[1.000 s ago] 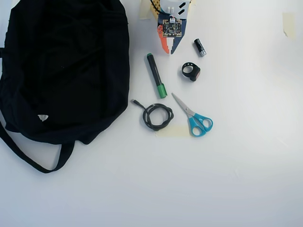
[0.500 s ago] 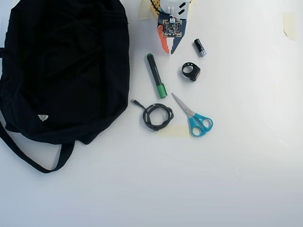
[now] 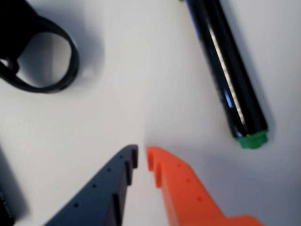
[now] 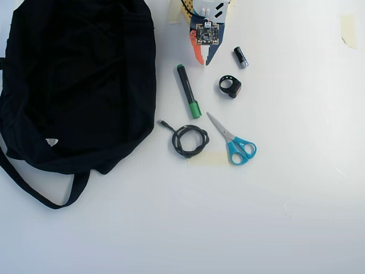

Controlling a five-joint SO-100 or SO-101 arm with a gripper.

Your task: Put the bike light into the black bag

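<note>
Blue and orange fingers (image 3: 141, 157) are nearly meeting, empty, over the white worktop (image 3: 141, 84), with the bike light's (image 3: 44, 61) ring lying beyond the blue one and a green-capped marker (image 3: 230, 80) beyond the orange.

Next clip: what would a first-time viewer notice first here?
The big black bag fills the upper left of the overhead view, its strap trailing below. Right of it lies a cluster of small items: green-capped marker, bike light, coiled cable and blue-handled scissors. The end effector sits at the top, nearly closed and holding nothing.
</note>
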